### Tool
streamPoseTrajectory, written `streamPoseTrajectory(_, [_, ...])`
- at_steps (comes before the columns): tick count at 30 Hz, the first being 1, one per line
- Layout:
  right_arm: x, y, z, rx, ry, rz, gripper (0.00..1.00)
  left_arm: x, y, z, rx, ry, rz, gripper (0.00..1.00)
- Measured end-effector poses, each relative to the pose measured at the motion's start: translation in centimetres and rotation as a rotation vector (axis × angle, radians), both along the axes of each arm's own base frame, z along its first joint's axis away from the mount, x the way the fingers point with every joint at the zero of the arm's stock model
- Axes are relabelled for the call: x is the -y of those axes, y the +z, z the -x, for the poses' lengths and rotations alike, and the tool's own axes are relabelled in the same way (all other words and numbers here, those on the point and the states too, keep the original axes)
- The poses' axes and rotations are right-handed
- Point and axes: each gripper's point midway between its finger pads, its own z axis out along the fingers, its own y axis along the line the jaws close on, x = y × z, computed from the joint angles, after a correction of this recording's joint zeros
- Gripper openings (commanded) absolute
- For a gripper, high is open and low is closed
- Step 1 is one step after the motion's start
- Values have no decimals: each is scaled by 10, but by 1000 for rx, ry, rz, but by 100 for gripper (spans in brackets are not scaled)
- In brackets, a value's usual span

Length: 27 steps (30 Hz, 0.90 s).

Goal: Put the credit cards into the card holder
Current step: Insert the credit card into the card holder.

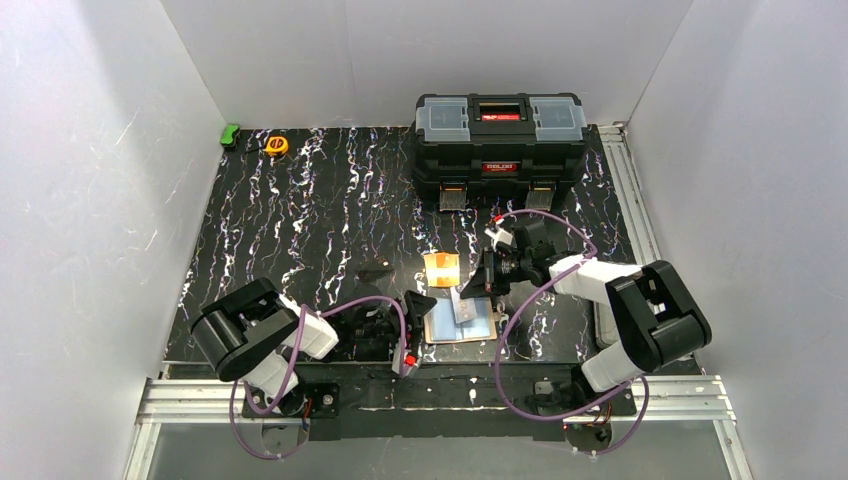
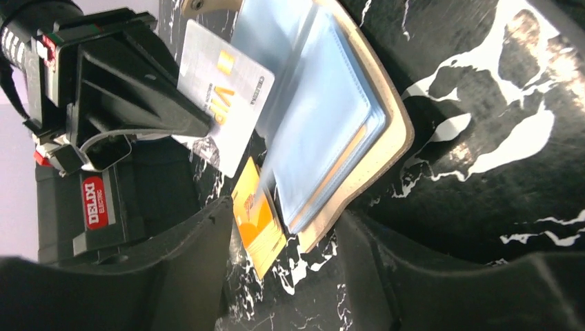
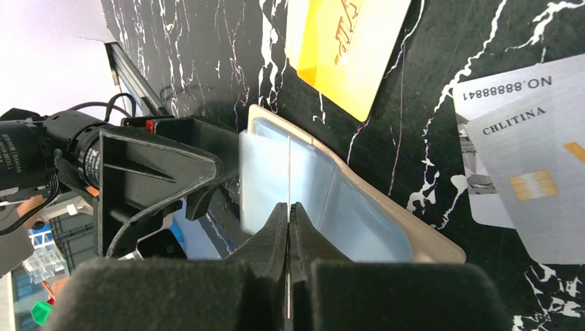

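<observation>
The card holder (image 1: 462,322) lies open on the table, pale blue inside with a cream rim (image 2: 394,131), (image 3: 414,231). My right gripper (image 1: 476,290), (image 2: 203,125), (image 3: 288,208) is shut on a silver card (image 1: 466,305), (image 2: 224,89), held upright over the holder's pockets and seen edge-on (image 3: 288,169) in the right wrist view. An orange card (image 1: 441,268), (image 2: 256,219), (image 3: 345,48) lies flat just beyond the holder. My left gripper (image 1: 421,303), (image 2: 290,276) stands open at the holder's left edge; the holder's corner lies beyond its fingers, nothing gripped.
A big black toolbox (image 1: 500,140) stands at the back, behind the work spot. A yellow tape measure (image 1: 276,145) and a green object (image 1: 231,134) sit at the far left corner. Two more silver cards (image 3: 531,158) lie overlapped on the table beside the holder.
</observation>
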Motion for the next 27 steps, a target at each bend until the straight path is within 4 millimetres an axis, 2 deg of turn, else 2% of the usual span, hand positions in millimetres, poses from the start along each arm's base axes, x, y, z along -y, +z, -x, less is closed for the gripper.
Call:
streamPoseTrajectory(10, [-1,-25,5,-82,8,32,1,0,2,-1,4,10,9,57])
streamPoseTrajectory(17, [-4,-26,6,-89,14,25,1,13,2,2,51,-78,14,57])
streamPoseTrajectory(18, [-5,-27,6,-93,14,25,1,16,2,3,61,-94,15,54])
streamPoseTrajectory(24, [-6,-26,5,-93,17,16,1,17,-9,8,80,-149,-18,13])
streamPoseTrajectory(27, [-6,-26,6,-93,18,15,1,13,-16,12,86,-162,-39,0])
